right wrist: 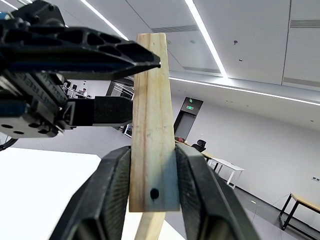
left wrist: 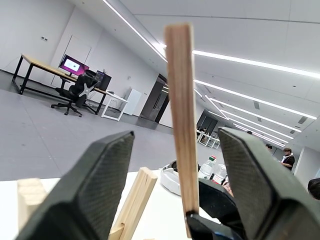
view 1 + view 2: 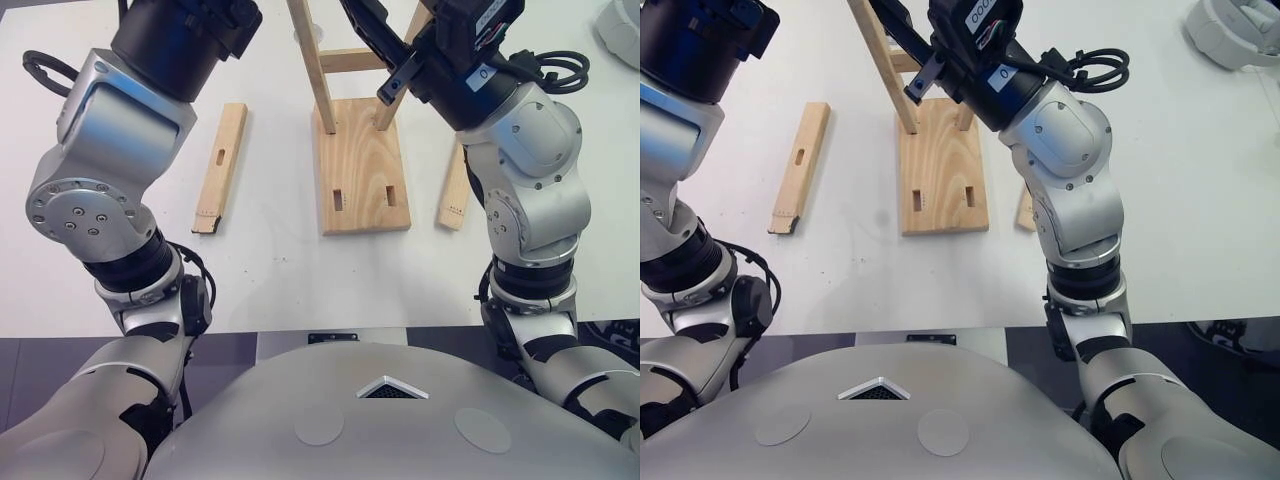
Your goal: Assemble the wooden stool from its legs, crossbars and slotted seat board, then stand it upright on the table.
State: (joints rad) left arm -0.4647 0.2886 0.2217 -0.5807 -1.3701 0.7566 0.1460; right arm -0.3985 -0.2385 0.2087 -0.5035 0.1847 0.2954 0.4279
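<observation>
On the worktop point(image 3: 270, 280): one seat board point(image 3: 362, 170), two legs point(image 3: 313, 70) standing in it, one crossbar point(image 3: 350, 60), two loose pieces point(image 3: 221, 165). My right end effector point(image 1: 152, 185) clamps a separate wooden piece; my left end effector point(image 2: 175, 190), open, faces that same piece.

Pale grained wood seat board point(image 3: 360, 170), matching pale leg point(image 1: 152, 125), white table point(image 3: 270, 265), black gripper pads point(image 1: 115, 190)

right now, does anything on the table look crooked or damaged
Nothing looks broken or spilled. On the seat board, the left leg and right leg stand splayed apart toward their tops, though that may be design or camera angle. The right tool is clamped on a separate wooden piece. The board's two near slots are empty.
</observation>
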